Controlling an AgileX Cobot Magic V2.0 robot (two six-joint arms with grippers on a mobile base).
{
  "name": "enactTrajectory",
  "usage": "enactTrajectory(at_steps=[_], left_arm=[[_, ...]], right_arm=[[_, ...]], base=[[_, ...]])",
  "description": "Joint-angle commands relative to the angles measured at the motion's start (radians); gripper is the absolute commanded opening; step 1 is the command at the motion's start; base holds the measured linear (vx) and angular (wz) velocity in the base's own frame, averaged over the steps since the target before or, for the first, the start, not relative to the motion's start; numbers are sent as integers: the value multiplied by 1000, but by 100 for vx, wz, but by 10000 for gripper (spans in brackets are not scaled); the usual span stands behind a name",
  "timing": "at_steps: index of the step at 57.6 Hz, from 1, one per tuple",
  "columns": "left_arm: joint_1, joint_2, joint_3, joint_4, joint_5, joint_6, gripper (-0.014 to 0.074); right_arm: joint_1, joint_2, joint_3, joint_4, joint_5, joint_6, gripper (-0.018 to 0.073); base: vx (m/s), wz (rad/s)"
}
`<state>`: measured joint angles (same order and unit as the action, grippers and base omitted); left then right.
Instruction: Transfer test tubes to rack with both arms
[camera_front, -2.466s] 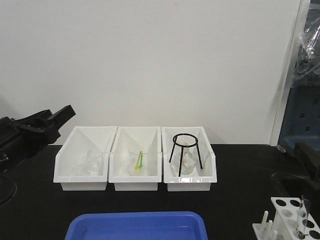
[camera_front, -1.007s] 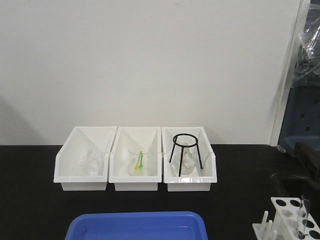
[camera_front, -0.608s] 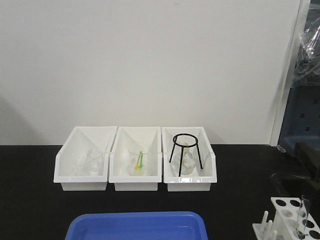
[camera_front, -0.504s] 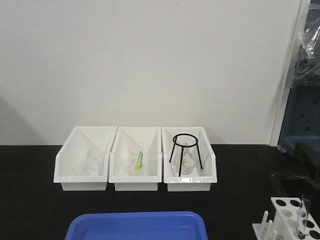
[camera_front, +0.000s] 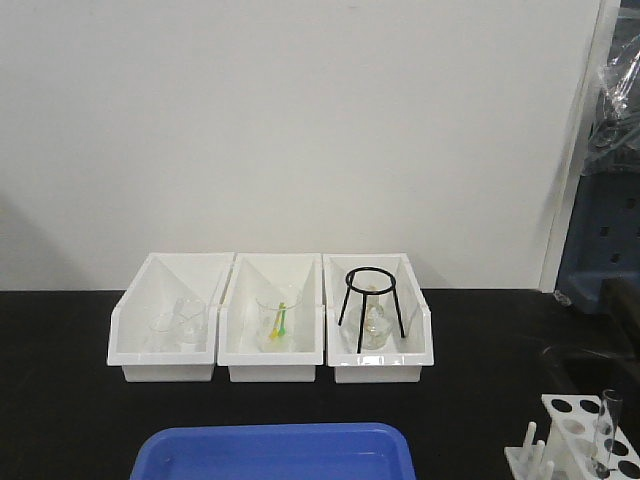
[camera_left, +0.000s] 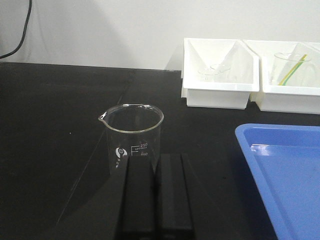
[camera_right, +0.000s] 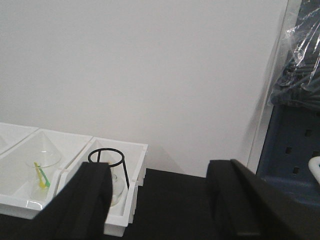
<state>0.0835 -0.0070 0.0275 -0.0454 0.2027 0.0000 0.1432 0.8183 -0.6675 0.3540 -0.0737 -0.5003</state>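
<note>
Since the earlier front view, the left arm has been withdrawn from the frame's left edge. Nearest, the left gripper is seen with jaws pressed together, empty, just in front of a beaker. The right gripper is held wide, empty. One test tube stands in the rack; beyond lie three white bins. The beaker could be knocked if the left gripper were advanced.

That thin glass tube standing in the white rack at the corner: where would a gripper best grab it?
Probably by the bare upper part of the test tube, coming straight down from above. It stands upright in the rack, so its lower part sits inside a hole and only the top sticks out free.
</note>
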Motion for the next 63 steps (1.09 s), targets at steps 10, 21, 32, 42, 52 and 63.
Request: enactTrajectory(at_steps=[10,21,32,42,52,63], left_arm=[[-2,-18,-25,-10,-76,0,-5],[-2,-18,-25,-10,-76,0,-5],[-2,-18,-25,-10,-76,0,-5],[-2,-18,-25,-10,-76,0,-5],[-2,-18,-25,-10,-76,0,-5],[-2,-18,-25,-10,-76,0,-5]], right_arm=[[-5,-165,-32,-448,162,352,207],[-5,-304,-23,-568,440,558,-10],[-5,-479,200,-595,293,564,-13],[-5,-619,408,-597,185,527,-12],[-22,-727,536,-586,207,480,-11],[-150,-815,675,-507,99,455,-10]], base=[[0,0],[0,0],[0,0],[0,0],[0,0],[0,0]])
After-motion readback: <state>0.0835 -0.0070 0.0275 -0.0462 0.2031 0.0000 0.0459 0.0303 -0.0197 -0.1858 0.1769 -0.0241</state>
